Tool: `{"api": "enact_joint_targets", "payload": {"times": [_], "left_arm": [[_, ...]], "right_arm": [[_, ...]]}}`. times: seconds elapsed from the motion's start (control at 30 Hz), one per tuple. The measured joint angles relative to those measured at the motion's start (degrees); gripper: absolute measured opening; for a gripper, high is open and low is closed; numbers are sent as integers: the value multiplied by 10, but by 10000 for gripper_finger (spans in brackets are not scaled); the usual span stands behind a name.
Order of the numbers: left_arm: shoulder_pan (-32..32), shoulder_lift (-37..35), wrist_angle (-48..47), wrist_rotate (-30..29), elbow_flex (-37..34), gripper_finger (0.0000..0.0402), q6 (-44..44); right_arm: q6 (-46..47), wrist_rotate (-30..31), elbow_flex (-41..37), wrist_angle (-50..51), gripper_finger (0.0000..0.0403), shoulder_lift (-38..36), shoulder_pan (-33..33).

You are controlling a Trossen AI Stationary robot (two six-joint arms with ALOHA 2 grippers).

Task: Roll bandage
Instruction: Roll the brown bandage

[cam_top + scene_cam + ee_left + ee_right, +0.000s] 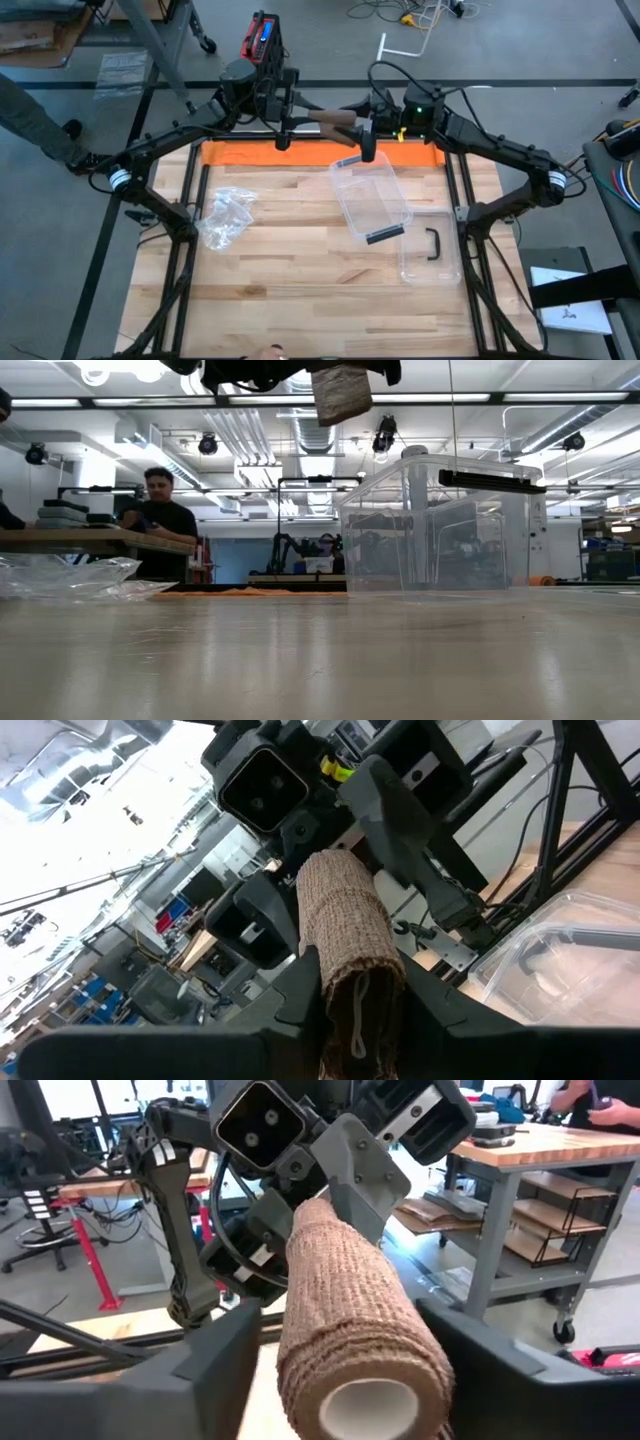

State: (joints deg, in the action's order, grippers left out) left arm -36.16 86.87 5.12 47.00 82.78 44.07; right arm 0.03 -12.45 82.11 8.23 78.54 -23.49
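Tan bandage roll (333, 118) hangs in the air above the table's far edge, pinched at one end by the left gripper (288, 112); close the spread right gripper (372, 122) squarely on the free end before turning.

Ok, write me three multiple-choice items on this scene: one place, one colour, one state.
1. The bandage is:
A in the air above the back of the table
B flat on the table top
C on the floor

2. The strip along the table's back edge is:
A blue
B orange
C green

3. The left tool is:
A wide open and empty
B out of view
C shut on the bandage

Answers:
1. A, the low view shows it hanging clear of the top.
2. B, plain in the high view.
3. C, its fingers clamp the roll's end.
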Motion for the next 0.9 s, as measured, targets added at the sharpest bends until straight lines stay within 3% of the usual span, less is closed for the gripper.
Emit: {"api": "enact_joint_targets", "payload": {"times": [0.23,0.37,0.67,0.9], "left_arm": [[0,0,0,0,0,80,-33],[-1,0,14,0,-1,103,-151],[-9,1,-21,23,-1,231,-448],[-10,2,-58,46,-1,314,-483]], "right_arm": [[0,0,0,-2,133,0,0],[0,0,0,-5,100,0,0],[-135,3,0,8,95,0,0],[-225,4,0,9,91,0,0]]}}
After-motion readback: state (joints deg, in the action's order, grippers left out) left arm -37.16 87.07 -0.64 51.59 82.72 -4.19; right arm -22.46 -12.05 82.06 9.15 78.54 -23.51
